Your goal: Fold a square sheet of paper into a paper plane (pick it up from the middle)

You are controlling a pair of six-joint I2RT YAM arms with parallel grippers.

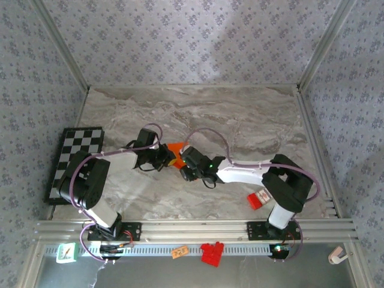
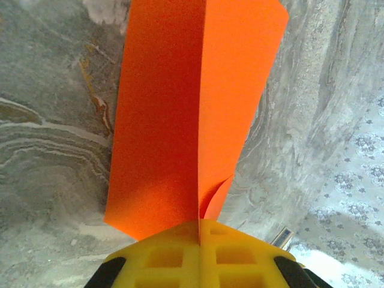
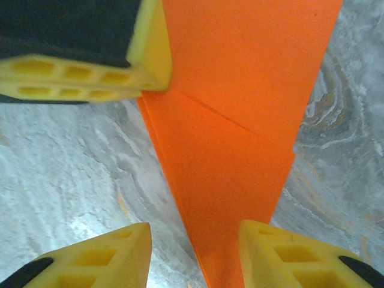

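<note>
- Landmark for all positions: the checkerboard (image 1: 75, 162), lying at the left edge of the marble table (image 1: 252, 114).
- The orange paper sheet (image 1: 176, 147) was to the right of the checkerboard, well apart from it, around mid-table. It was caught between the two gripper heads.
- Left gripper (image 1: 168, 157) reached rightward away from the checkerboard. In its wrist view the left gripper (image 2: 199, 227) was clenched, its yellow pads (image 2: 162, 257) pressed together.
- The orange paper sheet (image 2: 180, 120) rose straight out of the seam between those pads, so it was held at its lower edge.
- That view showed two panels meeting at a sharp centre crease, with a small curled flap just above the pads.
- Right gripper (image 1: 182, 158) faced the paper from the side away from the checkerboard.
- In its wrist view the right gripper (image 3: 195, 231) was released, jaws apart. A strip of bare marble showed between its left finger and the paper.
- The orange paper sheet (image 3: 240, 120) narrowed to a point running down between these fingers, its edge right against the right-hand finger (image 3: 282, 252). One diagonal crease crossed it.
- A yellow finger (image 3: 78, 75) of the left gripper met the paper's upper-left edge in the same view.
- A red-and-white box (image 1: 259, 198) sat far to the right of the checkerboard, beside the right arm's base.
- Red blocks (image 1: 211, 252) and a small orange tag (image 1: 179, 252) lay right of and nearer than the checkerboard, on the front rail.
</note>
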